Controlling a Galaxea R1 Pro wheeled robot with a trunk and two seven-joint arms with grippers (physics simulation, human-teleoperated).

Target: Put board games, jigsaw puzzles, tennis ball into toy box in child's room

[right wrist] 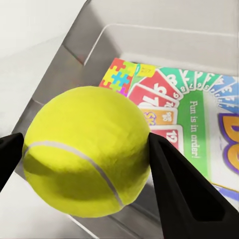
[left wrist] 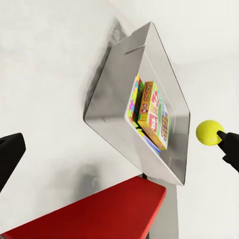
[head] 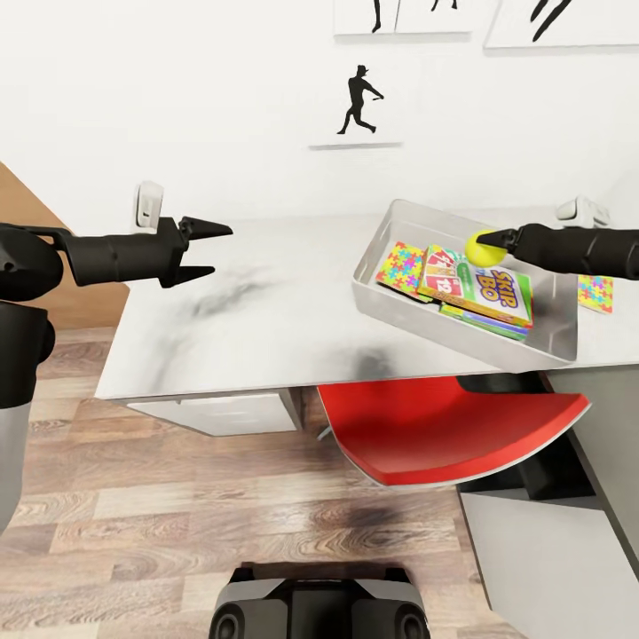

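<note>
The grey toy box stands on the pale mottled table. Inside it lie a stack of board games topped by the Skip-Bo box and a jigsaw puzzle. My right gripper is shut on the yellow tennis ball, held just above the games in the box. A second jigsaw puzzle lies on the table right of the box. My left gripper hovers open over the table's left part, empty.
A red chair seat sticks out under the table's front edge. A lower grey desk stands at the right. White objects sit against the back wall. Wood-plank floor lies in front.
</note>
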